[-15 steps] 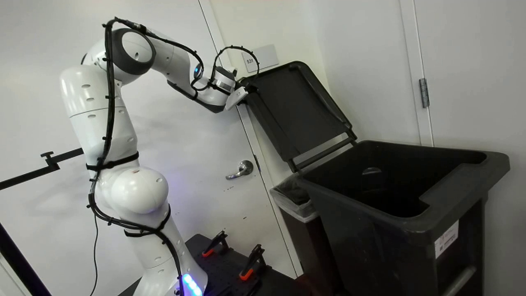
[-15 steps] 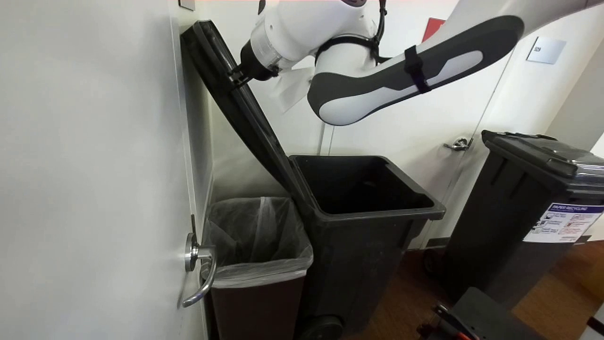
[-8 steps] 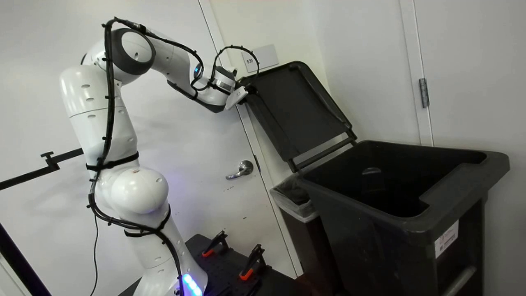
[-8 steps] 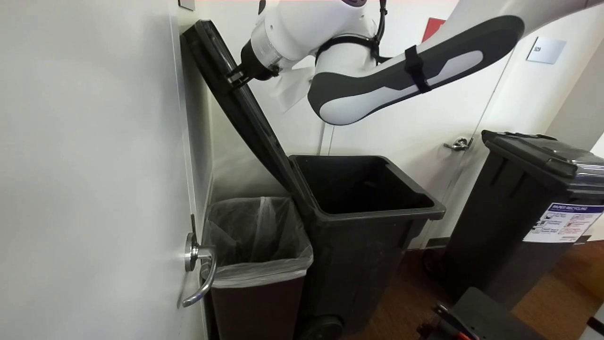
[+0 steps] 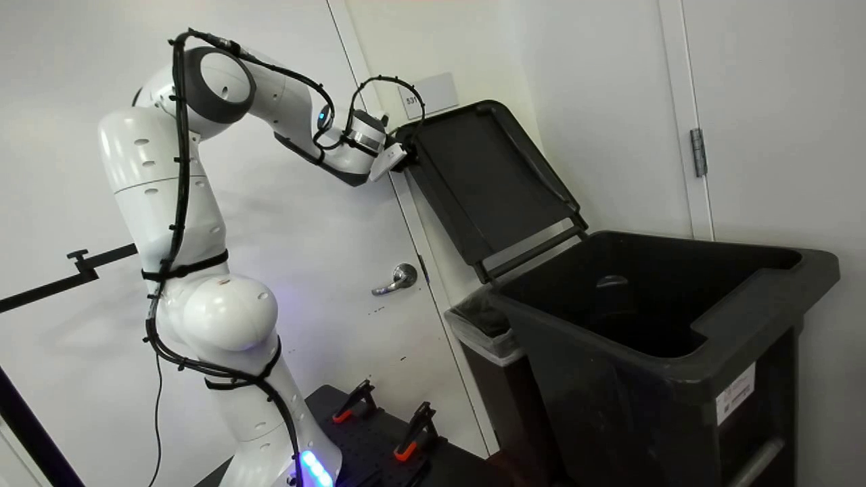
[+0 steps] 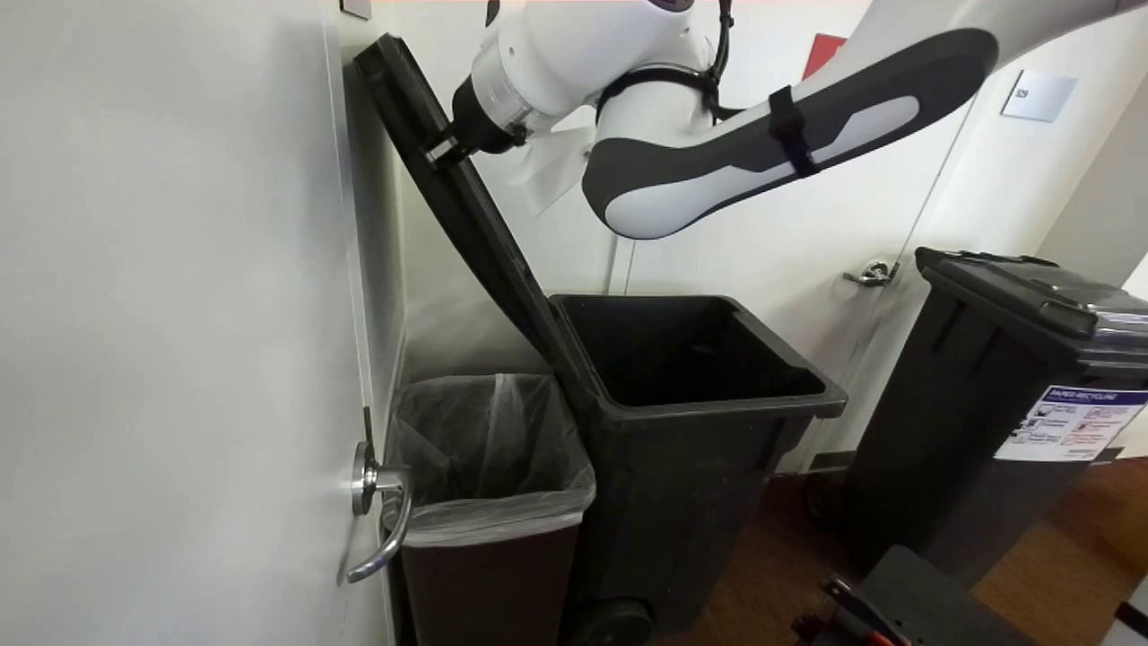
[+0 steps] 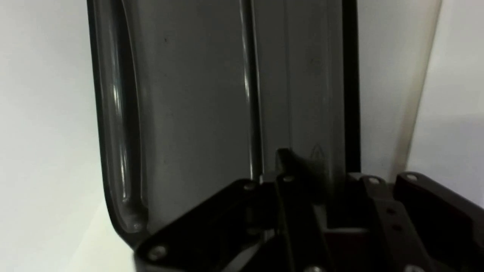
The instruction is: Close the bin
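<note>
The bin is large and dark grey, with its mouth uncovered, in both exterior views. Its flat lid is swung up on the hinge and leans back toward the wall. At the upper edge of the lid, my gripper has its jaws closed around the rim. In the wrist view the lid fills the middle, and the gripper straddles its right-hand edge, one finger over the face and one beyond the rim. The contact between pads and rim is dark and blurred there.
A smaller brown waste bin with a clear liner stands beside the bin, under the raised lid. A door with a lever handle is close by. Another lidded bin with a paper recycling label stands apart. Orange-tipped clamps sit on the robot's black base.
My gripper's jaws have closed onto the lid's edge. The lid's top edge and the gripper have shifted very slightly; the rest of the arm stays almost still.
</note>
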{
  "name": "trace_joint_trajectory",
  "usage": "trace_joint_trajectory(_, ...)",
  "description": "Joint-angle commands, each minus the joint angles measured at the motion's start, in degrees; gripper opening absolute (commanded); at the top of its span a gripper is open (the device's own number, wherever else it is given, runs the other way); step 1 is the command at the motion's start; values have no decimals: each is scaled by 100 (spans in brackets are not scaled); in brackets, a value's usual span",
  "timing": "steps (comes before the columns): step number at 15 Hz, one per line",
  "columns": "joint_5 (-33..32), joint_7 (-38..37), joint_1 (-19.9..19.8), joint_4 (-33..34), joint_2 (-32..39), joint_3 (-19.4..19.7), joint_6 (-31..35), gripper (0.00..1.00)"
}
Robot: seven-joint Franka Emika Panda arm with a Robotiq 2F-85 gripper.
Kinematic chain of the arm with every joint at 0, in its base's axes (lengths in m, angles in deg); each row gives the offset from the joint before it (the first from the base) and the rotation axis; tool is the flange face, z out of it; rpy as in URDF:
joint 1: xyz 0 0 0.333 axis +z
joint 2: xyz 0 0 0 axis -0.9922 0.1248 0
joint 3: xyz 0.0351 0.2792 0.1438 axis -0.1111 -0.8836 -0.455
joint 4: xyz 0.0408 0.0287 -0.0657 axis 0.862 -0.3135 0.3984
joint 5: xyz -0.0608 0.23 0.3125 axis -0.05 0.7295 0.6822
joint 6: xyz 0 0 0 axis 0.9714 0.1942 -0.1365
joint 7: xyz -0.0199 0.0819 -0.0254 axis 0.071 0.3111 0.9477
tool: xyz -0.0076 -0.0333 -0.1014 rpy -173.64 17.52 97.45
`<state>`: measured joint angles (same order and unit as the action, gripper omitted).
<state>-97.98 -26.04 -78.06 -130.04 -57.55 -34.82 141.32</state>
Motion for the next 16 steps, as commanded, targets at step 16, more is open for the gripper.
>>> trace_joint_trajectory(16,209,-1140,-388,-1494,-1826,963,115,2)
